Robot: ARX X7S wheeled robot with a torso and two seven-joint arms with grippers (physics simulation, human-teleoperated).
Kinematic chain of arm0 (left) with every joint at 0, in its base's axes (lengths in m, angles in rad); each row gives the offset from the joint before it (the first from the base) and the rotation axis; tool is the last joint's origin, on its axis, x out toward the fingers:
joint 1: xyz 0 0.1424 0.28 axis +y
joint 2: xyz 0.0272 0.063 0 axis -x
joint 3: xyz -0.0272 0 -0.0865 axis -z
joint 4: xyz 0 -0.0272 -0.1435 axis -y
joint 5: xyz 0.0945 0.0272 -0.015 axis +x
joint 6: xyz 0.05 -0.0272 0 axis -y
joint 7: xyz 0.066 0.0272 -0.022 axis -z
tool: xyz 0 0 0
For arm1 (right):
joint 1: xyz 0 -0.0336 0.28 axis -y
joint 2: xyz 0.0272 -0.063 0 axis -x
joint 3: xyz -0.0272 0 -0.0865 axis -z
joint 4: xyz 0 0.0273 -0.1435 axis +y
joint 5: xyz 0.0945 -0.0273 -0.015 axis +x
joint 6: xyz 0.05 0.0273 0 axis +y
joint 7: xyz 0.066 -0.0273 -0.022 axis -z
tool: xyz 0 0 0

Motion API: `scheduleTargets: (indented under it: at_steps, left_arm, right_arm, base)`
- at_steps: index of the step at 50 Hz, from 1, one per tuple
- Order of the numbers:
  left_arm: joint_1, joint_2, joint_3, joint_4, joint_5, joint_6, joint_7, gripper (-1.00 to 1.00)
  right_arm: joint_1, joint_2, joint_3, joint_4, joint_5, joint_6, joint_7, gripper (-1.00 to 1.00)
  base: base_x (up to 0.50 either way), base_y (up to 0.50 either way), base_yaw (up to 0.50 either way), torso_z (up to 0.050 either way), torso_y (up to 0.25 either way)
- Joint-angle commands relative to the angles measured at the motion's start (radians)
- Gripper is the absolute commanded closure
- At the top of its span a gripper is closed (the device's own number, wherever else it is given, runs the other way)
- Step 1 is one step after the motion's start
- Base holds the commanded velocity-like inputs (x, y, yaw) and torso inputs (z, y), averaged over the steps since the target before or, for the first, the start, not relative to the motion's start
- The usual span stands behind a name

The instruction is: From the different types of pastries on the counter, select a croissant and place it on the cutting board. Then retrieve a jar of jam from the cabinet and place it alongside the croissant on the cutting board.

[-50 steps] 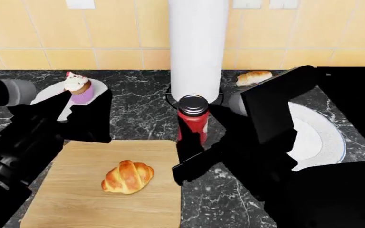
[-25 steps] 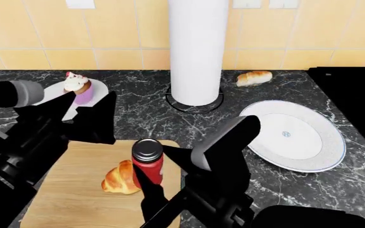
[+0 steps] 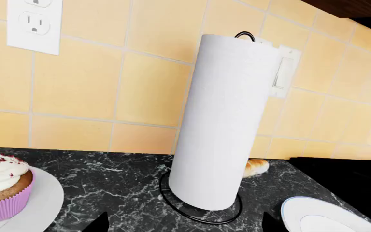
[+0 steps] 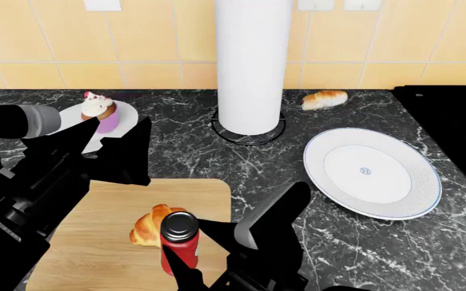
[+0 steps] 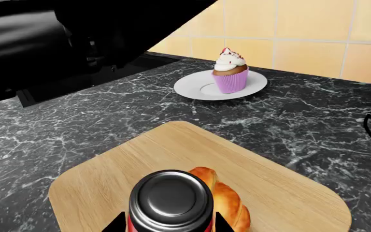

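The golden croissant [image 4: 146, 228] lies on the light wooden cutting board [image 4: 87, 254] on the black marble counter [image 4: 281, 157]. My right gripper [image 4: 181, 262] is shut on the red jar of jam [image 4: 179, 245] with its dark grey lid, holding it upright over the board, close beside the croissant. In the right wrist view the lid [image 5: 170, 200] fills the space between the fingers, with the croissant [image 5: 229, 205] just behind it on the board [image 5: 108, 179]. I cannot tell whether the jar touches the board. My left gripper [image 4: 107, 144] is open and empty, above the board's far left corner.
A tall white paper-towel roll [image 4: 252, 60] stands at the back centre. The pale bread roll [image 4: 324, 99] lies behind right. A large white plate [image 4: 371, 173] sits at the right. The pink-wrapped cupcake [image 4: 99, 113] stands on a small plate at the back left. A dark stovetop [image 4: 451, 121] lies far right.
My right gripper has carried the jar from beside the paper-towel roll toward me and left, to over the board next to the croissant. The left arm has barely moved.
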Motion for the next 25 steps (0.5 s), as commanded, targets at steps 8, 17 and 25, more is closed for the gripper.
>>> scheduleTargets:
  at_steps: [8, 17, 25]
  left_arm:
    - [0.005, -0.005, 0.006, 0.001, 0.000, 0.010, 0.002, -1.00]
    - [0.007, -0.007, 0.010, -0.002, 0.005, 0.016, 0.004, -1.00]
    - [0.007, -0.009, 0.013, 0.000, 0.003, 0.019, 0.002, -1.00]
  right_arm:
    - [-0.019, -0.004, -0.026, 0.060, -0.086, -0.028, -0.058, 1.00]
    - [-0.027, 0.001, -0.039, 0.067, -0.106, -0.036, -0.063, 1.00]
    - [-0.035, 0.006, -0.053, 0.062, -0.115, -0.038, -0.064, 1.00]
  base:
    - [0.00, 0.00, 0.00, 0.001, 0.000]
    - [0.00, 0.00, 0.00, 0.000, 0.000]
    - [0.00, 0.00, 0.00, 0.000, 0.000]
